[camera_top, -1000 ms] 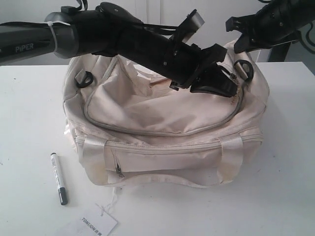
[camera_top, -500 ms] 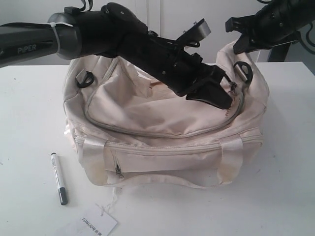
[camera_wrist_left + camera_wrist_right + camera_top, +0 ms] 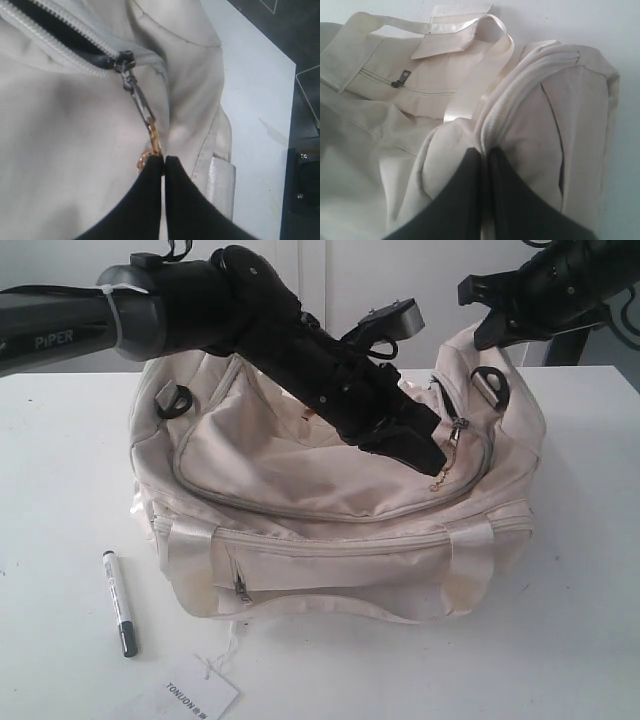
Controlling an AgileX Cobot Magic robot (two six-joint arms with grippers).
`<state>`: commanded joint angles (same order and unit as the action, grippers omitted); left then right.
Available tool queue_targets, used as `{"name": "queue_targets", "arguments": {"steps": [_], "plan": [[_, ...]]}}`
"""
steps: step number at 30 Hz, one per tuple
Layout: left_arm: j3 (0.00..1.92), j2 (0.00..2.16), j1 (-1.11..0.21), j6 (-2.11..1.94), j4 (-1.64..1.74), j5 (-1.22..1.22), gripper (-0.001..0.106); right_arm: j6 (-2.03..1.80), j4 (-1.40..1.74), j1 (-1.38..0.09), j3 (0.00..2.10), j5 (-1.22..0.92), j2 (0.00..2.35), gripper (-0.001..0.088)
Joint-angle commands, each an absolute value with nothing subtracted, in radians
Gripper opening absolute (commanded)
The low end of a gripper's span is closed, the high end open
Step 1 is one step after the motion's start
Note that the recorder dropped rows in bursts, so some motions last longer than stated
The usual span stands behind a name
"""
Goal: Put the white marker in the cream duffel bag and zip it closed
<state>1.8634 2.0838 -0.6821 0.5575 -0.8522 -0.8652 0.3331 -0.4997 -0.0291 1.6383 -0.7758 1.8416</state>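
Observation:
The cream duffel bag sits mid-table, its curved top zipper mostly closed. A short stretch is parted near the slider, showing dark lining. My left gripper reaches across the bag top and is shut on the gold ring pull; the pull chain runs taut from the fingertips to the slider. My right gripper is shut on the bag's end fabric beside the zipper tape, and it holds that end up at the upper right. The white marker lies on the table, front left of the bag.
A white paper tag printed "TONLION" lies by the table's front edge, tied to the bag by a thread. Black D-rings sit at the bag's ends. A front pocket zipper and satin handle face the front.
My left gripper has moved down and left across the bag top, drawing the ring pull and slider along. The right gripper and the marker have stayed put.

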Motion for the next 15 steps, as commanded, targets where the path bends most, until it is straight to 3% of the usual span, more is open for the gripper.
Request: {"name": "queue_targets", "arguments": {"steps": [15], "plan": [[1.863, 2.084, -0.731, 0.760, -0.934, -0.740, 0.000, 0.326, -0.500, -0.029, 1.638, -0.797, 1.842, 0.0006]]}}
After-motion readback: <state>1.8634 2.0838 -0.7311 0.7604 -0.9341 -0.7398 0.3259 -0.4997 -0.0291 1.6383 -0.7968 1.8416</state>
